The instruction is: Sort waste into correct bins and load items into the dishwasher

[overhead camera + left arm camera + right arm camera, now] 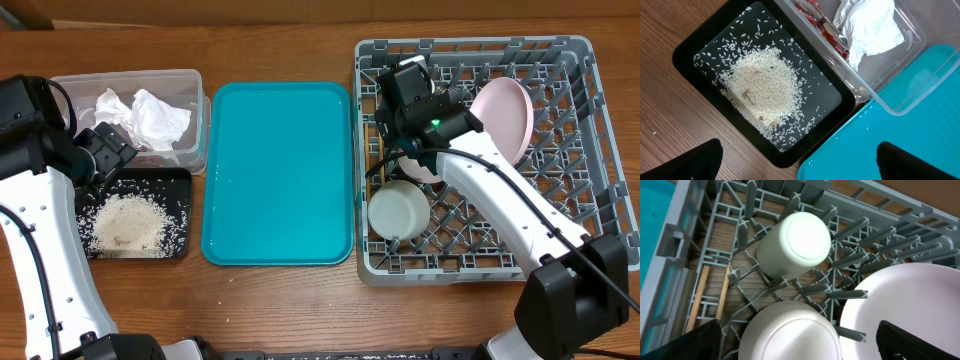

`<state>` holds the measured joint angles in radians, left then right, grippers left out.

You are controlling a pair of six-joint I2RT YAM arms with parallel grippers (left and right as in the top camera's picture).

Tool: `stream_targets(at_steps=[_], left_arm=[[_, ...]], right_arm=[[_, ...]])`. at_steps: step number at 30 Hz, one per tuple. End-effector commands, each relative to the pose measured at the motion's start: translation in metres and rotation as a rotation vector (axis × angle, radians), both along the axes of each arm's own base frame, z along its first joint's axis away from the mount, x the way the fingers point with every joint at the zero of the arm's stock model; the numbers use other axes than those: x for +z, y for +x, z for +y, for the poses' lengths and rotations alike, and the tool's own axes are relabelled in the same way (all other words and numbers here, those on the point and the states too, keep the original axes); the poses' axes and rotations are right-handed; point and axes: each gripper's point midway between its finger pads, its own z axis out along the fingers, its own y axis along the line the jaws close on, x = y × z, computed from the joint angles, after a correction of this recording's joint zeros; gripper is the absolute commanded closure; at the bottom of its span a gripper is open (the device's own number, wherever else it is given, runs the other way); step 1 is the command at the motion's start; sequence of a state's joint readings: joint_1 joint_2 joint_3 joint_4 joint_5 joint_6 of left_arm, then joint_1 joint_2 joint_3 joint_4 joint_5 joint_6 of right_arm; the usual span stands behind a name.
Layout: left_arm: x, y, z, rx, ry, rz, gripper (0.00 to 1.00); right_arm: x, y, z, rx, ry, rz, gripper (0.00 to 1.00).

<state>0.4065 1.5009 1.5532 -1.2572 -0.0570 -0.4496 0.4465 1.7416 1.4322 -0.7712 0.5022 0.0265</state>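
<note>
My right gripper (800, 350) is open above an upturned white bowl (790, 332) in the grey dishwasher rack (575, 160), touching nothing. Beyond the bowl an upturned small white cup (795, 242) rests on the pegs. The pink plate (905, 305) leans at the right, and two chopsticks (697, 297) lie at the left. From overhead, the right gripper (402, 100) is at the rack's back left, with the plate (505, 115) beside it and a pale upturned bowl (398, 208) near the front. My left gripper (800, 167) is open and empty over the black tray (705, 40), which holds rice (760, 85).
The clear tub (195, 110) holds crumpled napkins (150, 115) and a red wrapper (820, 22). The teal tray (278, 170) lies between the bins and the rack. My left gripper (105, 150) hovers where the tub meets the black tray (183, 215).
</note>
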Motion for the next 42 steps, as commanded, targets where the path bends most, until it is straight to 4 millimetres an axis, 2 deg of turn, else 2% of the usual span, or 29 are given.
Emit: stream_targets(at_steps=[1, 23, 27, 29, 33, 42], left_arm=[[0.004, 0.003, 0.001, -0.009, 0.009, -0.008, 0.0], [0.004, 0.003, 0.001, -0.009, 0.009, -0.008, 0.0], [0.004, 0.003, 0.001, -0.009, 0.009, -0.008, 0.0], [0.004, 0.003, 0.001, -0.009, 0.009, -0.008, 0.0], [0.004, 0.003, 0.001, -0.009, 0.009, -0.008, 0.0], [0.004, 0.003, 0.001, -0.009, 0.009, -0.008, 0.0]], right_arm=[[0.012, -0.001, 0.001, -0.002, 0.037, -0.028, 0.0], [0.009, -0.001, 0.001, -0.003, 0.033, -0.021, 0.0], [0.018, -0.002, 0.001, -0.002, 0.042, -0.04, 0.0], [0.025, -0.003, 0.0, -0.002, 0.05, -0.056, 0.0], [0.053, -0.008, -0.003, -0.002, 0.079, -0.118, 0.0], [0.144, -0.039, -0.017, 0.001, 0.179, -0.327, 0.0]])
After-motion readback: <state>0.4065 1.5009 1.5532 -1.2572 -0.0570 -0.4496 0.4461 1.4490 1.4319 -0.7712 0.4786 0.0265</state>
